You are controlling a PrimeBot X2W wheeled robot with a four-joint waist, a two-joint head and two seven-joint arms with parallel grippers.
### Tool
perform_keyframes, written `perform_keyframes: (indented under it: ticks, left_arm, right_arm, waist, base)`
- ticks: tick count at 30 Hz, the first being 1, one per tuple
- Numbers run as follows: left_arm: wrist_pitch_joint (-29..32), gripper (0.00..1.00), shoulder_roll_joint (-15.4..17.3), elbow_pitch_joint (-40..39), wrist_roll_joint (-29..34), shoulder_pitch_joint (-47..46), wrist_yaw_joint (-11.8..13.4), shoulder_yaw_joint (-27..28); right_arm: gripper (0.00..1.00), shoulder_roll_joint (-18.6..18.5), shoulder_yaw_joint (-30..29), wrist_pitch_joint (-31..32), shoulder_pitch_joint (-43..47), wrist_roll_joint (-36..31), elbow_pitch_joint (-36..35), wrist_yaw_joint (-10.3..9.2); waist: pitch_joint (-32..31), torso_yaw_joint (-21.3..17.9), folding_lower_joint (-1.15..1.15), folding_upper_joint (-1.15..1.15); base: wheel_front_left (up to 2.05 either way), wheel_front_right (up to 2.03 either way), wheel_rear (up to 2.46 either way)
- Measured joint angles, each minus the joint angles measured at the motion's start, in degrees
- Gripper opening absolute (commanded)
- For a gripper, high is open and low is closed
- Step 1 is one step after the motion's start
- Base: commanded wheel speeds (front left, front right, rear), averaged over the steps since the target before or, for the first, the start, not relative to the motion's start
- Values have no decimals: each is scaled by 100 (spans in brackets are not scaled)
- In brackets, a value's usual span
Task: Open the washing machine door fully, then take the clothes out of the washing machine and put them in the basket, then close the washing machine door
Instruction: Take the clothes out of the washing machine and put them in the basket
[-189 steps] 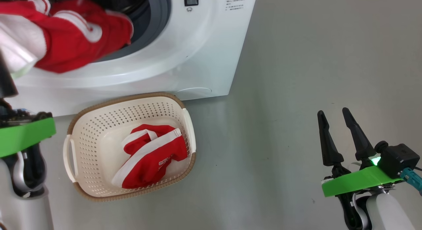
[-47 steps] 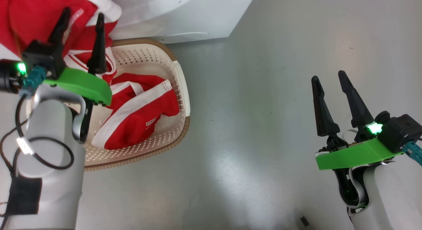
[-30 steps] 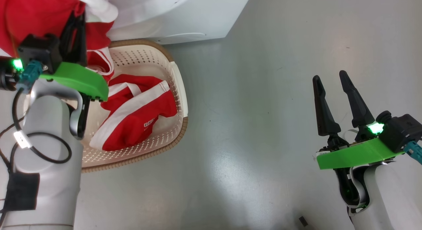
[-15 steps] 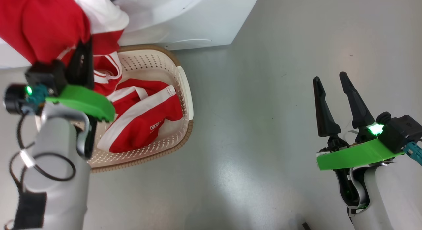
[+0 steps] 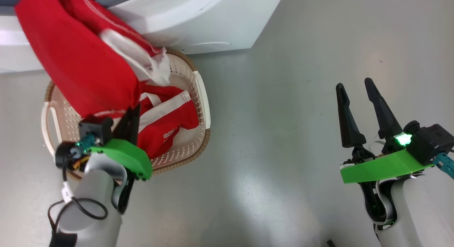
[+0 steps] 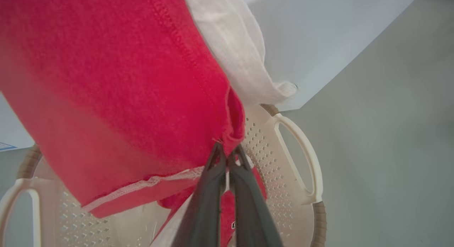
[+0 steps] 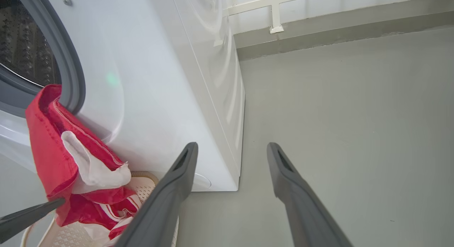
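Note:
My left gripper point(image 5: 130, 116) is shut on the edge of a red garment with white trim point(image 5: 81, 69), hovering over the near side of the basket point(image 5: 202, 98). The cloth stretches from the washing machine point(image 5: 198, 23) opening down across the basket; its upper end still hangs over the grey gasket point(image 7: 67, 55). The left wrist view shows the fingers point(image 6: 212, 190) pinching the red hem point(image 6: 227, 147). A second red and white garment with small printing point(image 5: 166, 123) lies inside the basket. My right gripper point(image 5: 354, 83) stands open and holds nothing, far to the right above bare floor. The door is out of view.
Grey floor point(image 5: 283, 133) spreads to the right of the basket and machine. The perforated steel drum point(image 7: 21, 38) shows through the opening. A wall base with white framing point(image 7: 276, 27) runs behind the machine. A small dark object point(image 5: 330, 242) lies on the floor near the bottom edge.
The left gripper closed on the red garment, then drew back from the machine toward me, dragging the cloth out over the basket. The head camera shifted slightly. The right arm moved down and a little sideways.

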Motion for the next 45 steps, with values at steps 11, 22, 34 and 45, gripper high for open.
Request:
perform_keyframes:
  ticks: [11,22,34,45]
  left_arm:
    - [0,0,-5,822,-657,37,-1,-732]
    - [0,0,138,1221,-1540,-26,-1,-1404]
    - [0,100,274,859,-1552,-139,-1,-1096]
    - [1,100,236,-7,-1039,441,-1,-112]
  right_arm:
    - [100,0,10,0,-3,-1,-9,0]
    - [100,0,-7,0,-11,-1,-55,0]
    - [100,0,-20,0,-15,-9,-22,0]
    - [100,0,-22,0,-7,-101,163,0]
  waist:
    - [165,-52,0,0]
    - [338,-83,0,0]
    - [312,-20,0,0]
    - [-303,19,0,0]
  base:
    - [0,0,0]
    - [0,0,0]
    - [0,0,0]
    - [0,0,0]
